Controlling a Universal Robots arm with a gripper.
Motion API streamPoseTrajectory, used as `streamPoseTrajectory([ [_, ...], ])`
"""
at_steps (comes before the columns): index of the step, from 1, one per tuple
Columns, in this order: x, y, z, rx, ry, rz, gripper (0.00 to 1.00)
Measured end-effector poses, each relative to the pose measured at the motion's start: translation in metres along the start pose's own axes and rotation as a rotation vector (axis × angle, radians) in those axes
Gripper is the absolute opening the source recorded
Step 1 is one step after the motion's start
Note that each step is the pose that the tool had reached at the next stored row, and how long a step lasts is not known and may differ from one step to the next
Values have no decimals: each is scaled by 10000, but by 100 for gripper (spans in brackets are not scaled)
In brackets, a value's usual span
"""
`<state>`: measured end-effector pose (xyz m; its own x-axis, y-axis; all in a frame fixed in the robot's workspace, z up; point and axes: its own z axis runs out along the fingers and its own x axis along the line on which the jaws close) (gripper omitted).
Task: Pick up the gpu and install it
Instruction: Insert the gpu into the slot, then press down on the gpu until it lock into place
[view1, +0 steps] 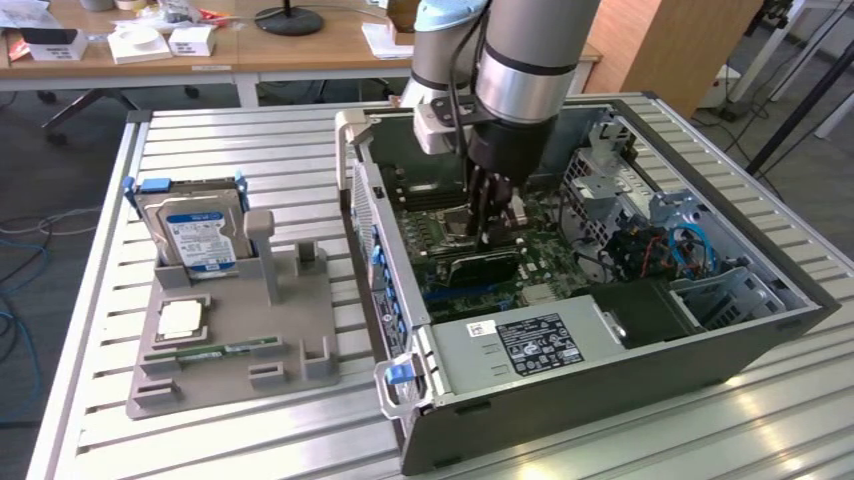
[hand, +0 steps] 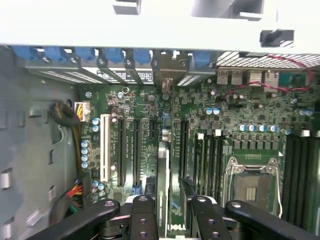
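Gripper (hand: 170, 215) part open above gpu (hand: 163, 190) seated edge-on in motherboard (hand: 210, 130) slot at frame centre; install step called for slot alignment.

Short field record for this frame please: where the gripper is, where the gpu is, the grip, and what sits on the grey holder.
gripper: lowered inside the open computer case, above the motherboard
gpu: standing on edge in an expansion slot, just below the gripper fingers
grip: part open, holding nothing
grey holder: carries the hard drive, a processor and a memory stick
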<state>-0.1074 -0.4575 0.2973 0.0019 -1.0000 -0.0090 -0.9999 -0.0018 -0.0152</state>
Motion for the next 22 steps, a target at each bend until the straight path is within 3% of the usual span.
streamPoseTrajectory([
  [16, -4, -7, -477, 9, 2, 0, 33],
  [22, -5, -8, -514, 12, 0, 0, 33],
])
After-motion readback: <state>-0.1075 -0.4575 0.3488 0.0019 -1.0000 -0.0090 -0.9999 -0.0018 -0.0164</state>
